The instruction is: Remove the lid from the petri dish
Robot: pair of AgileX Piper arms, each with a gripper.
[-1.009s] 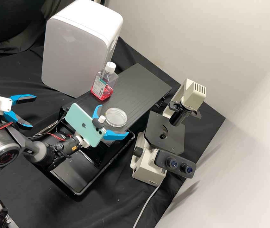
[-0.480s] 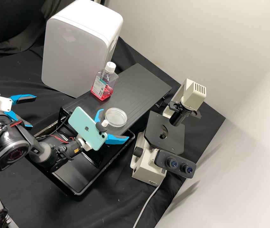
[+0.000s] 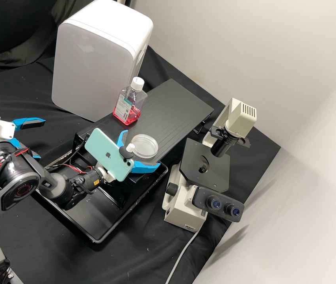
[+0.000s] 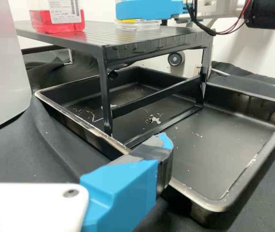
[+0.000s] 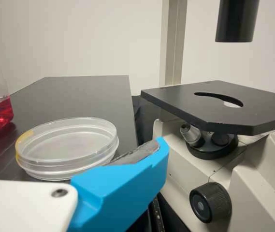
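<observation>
A clear petri dish [image 3: 144, 144] with its lid on sits at the near edge of the black raised platform [image 3: 175, 106]. My right gripper [image 3: 141, 151] is open at the dish, with one blue finger on each side of it. The right wrist view has the dish [image 5: 67, 146] close ahead and one blue finger [image 5: 127, 183] beside it, not touching. My left gripper [image 3: 37, 138] hangs open over the bench at the far left, holding nothing. In the left wrist view the dish [image 4: 138, 22] lies under the other arm's blue finger.
A flask of red liquid [image 3: 129, 101] stands on the platform behind the dish, in front of a white box-shaped device [image 3: 97, 51]. A microscope [image 3: 209, 173] stands right of the platform, its stage [image 5: 224, 104] close to the dish. A black tray [image 3: 97, 213] lies beneath.
My right gripper drew back a little, then came forward again around the dish. The dish has stayed in place and the left gripper has hardly moved.
</observation>
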